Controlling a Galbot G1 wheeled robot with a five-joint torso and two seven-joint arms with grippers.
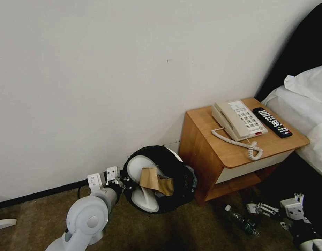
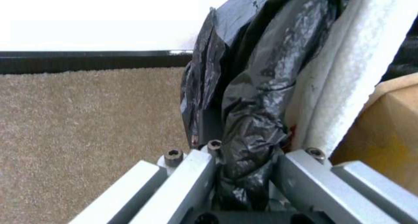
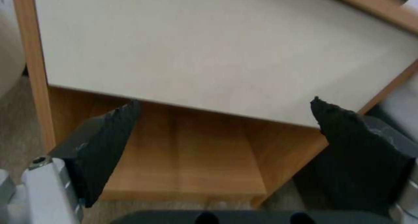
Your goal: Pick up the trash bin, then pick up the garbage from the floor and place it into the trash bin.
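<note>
The left claw (image 1: 116, 177) grips the trash bin (image 1: 161, 179) by its rim, tilted to receive litter; the right claw (image 3: 224, 132) hangs released near the bottle (image 1: 241, 220).

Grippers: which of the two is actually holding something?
The left gripper, clamped on the trash bin's black bag rim. The right gripper hangs open and empty before the nightstand.

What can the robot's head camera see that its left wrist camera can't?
Only the head view shows the nightstand with the phone and remote, a plastic bottle on the floor, and the right end effector nearby. Only the left wrist view shows the left end effector pinching the black bag up close. Both show the trash bin, a white slipper, brown cardboard and carpet.
</note>
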